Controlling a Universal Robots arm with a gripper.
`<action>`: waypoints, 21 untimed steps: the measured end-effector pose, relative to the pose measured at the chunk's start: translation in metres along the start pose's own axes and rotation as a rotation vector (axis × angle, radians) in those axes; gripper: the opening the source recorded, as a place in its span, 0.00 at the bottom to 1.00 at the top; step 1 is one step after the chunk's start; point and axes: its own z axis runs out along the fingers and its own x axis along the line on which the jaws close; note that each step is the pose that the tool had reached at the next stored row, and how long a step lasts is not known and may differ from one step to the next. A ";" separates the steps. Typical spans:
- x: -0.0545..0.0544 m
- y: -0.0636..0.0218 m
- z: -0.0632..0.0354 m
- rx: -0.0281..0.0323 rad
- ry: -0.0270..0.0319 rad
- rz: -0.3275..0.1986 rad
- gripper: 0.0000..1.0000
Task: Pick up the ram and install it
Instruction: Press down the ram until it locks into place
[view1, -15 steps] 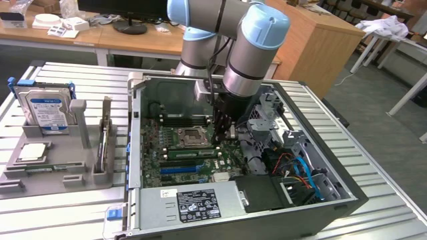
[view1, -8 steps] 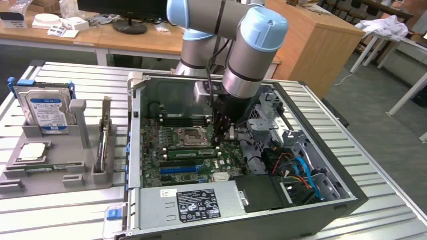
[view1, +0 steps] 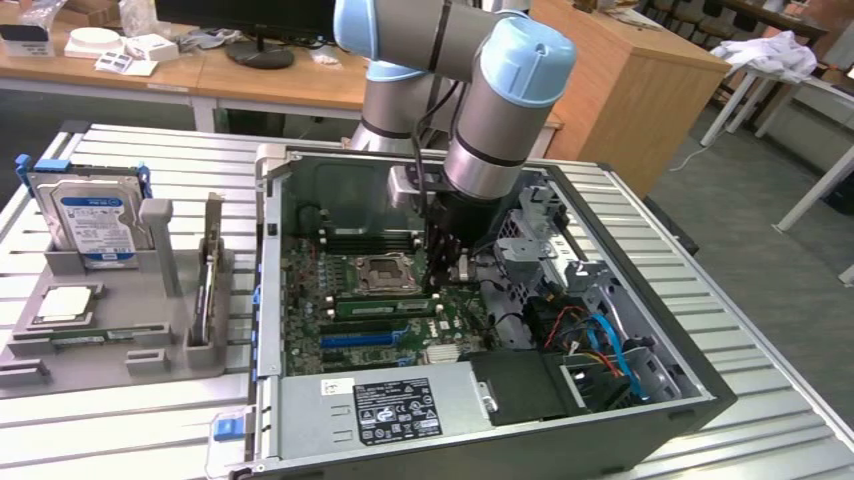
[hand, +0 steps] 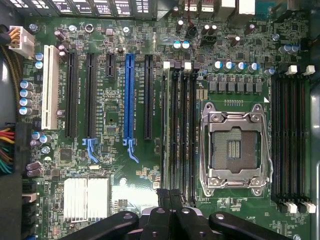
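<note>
Presently the gripper (hand: 170, 212) is clenched, holding nothing visible, above the motherboard (hand: 125, 165) beside the CPU socket (hand: 235, 150). A ram (view1: 380, 307) lies seated in a slot just beside the socket, long axis parallel to the slots, directly beneath the gripper.

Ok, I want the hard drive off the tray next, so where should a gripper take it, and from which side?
Probably best to grip the hard drive by its upper half, fingers across the two flat faces, coming straight down from above. It stands upright with its lower end sunk in the gray holder, so the top is free, and blue rails cover its side edges.
</note>
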 end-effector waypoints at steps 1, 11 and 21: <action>0.000 0.0000 0.0000 0.0000 -0.0001 0.000 0.11; 0.000 -0.0088 -0.0003 0.0001 -0.0003 0.000 0.11; 0.000 -0.0130 -0.0005 0.0001 -0.0002 0.000 0.11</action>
